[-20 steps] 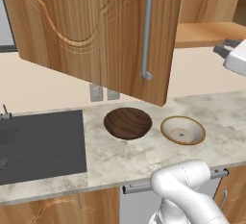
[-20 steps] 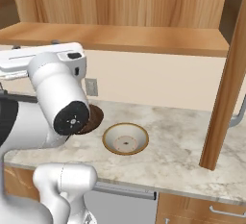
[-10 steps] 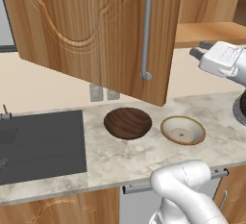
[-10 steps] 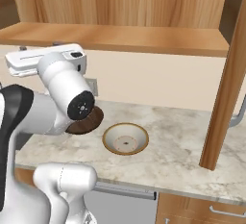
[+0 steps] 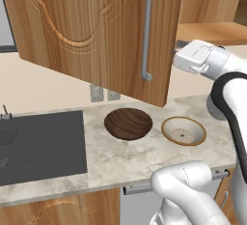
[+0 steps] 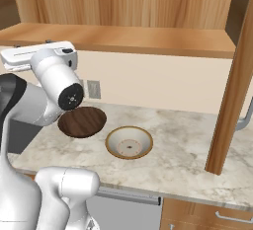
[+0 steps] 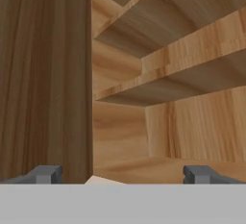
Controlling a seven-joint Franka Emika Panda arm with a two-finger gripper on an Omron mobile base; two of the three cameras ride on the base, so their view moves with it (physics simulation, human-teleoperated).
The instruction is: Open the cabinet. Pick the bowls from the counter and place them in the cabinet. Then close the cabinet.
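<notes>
You have the gripper (image 7: 123,174) spread wide and empty, facing the open cabinet (image 7: 163,103) shelves. Both bowls (image 5: 128,123) sit mid-counter (image 5: 120,161), the wooden one nearer the sink (image 5: 41,142), apart, toward the back edge.

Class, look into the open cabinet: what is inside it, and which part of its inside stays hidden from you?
Inside the cabinet the hand view shows bare wooden shelves, no bowls. The upper shelves' tops and the cabinet's right part stay hidden. Both bowls, dark and tan, sit on the counter.
</notes>
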